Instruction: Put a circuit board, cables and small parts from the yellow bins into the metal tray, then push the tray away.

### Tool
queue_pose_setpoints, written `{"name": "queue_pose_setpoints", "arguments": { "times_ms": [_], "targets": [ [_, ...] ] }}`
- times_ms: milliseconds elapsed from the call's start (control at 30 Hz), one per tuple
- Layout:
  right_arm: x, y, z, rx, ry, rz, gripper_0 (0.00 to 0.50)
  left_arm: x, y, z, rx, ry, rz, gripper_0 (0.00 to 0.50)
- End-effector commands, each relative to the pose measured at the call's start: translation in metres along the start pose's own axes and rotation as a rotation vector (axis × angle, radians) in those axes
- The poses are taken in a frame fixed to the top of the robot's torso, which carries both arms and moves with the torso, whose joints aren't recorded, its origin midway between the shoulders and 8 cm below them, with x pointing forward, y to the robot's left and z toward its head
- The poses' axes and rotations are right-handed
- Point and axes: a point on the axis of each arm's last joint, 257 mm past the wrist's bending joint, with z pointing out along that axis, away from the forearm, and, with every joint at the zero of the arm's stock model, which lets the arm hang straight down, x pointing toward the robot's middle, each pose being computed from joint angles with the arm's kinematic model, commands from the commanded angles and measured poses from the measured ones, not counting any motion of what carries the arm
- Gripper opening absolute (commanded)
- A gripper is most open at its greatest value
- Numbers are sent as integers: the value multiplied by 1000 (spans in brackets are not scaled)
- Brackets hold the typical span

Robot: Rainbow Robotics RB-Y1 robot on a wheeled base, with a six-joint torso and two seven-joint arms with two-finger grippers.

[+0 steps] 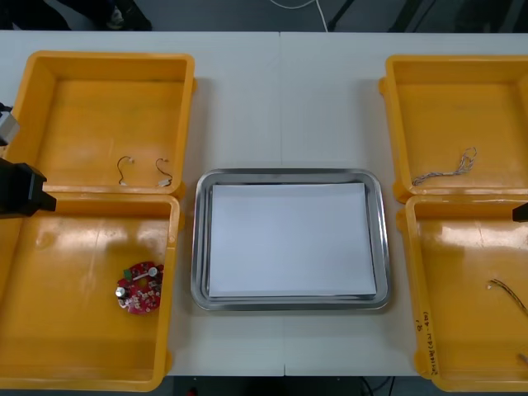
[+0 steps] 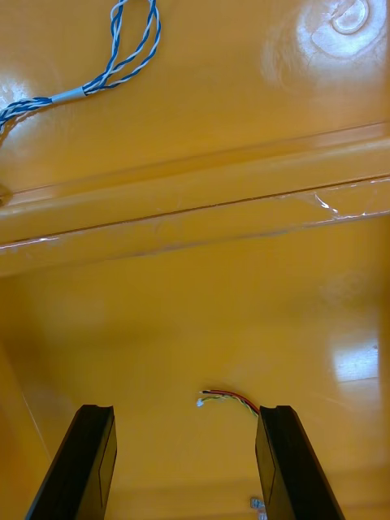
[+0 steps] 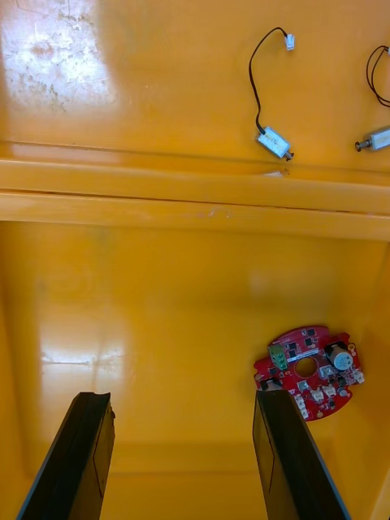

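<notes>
Layout with nothing yet loaded. The metal tray [image 1: 289,174], white inside and bare, lies on the worktop [image 1: 280,99] between the yellow bins [image 1: 107,56], where both arms are judged able to reach it. The left gripper [image 3: 183,398] is held over the near left bin [image 3: 162,284], fingers spread and gripping nothing. The circuit board [image 3: 309,382] lies flat just beside one finger, so it is judged the likely first pick. Small metal parts [image 3: 275,142] lie in the far left bin [image 3: 122,81]. The right gripper [image 2: 186,410] is poised over the near right bin [image 2: 162,309], fingers likewise apart and empty, with the red and yellow cable [image 2: 231,398] just beyond them. The twisted blue and white cable [image 2: 122,57] lies in the far right bin [image 2: 244,65].
</notes>
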Motion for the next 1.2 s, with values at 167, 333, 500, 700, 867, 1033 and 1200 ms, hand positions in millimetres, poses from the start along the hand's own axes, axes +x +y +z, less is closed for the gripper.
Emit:
{"name": "queue_pose_setpoints", "arguments": {
  "times_ms": [167, 333, 500, 700, 867, 1033, 1200],
  "targets": [
    [-14, -16, -19, 38, -44, -51, 500, -4, 15, -15, -43, -27, 87, 500],
    [-14, -16, -19, 38, -44, -51, 500, -4, 15, -15, -43, -27, 87, 500],
    [-14, -16, -19, 38, -44, -51, 500, -4, 15, -15, -43, -27, 87, 500],
    [-14, -16, -19, 38, -44, -51, 500, -4, 15, -15, -43, -27, 87, 500],
    [-14, -16, -19, 38, -44, -51, 500, -4, 15, -15, -43, -27, 87, 500],
    [-14, -16, -19, 38, -44, -51, 500, -4, 15, -15, -43, -27, 87, 500],
    [-14, -16, -19, 38, -44, -51, 500, -4, 15, -15, -43, -27, 87, 500]
  ]
}}
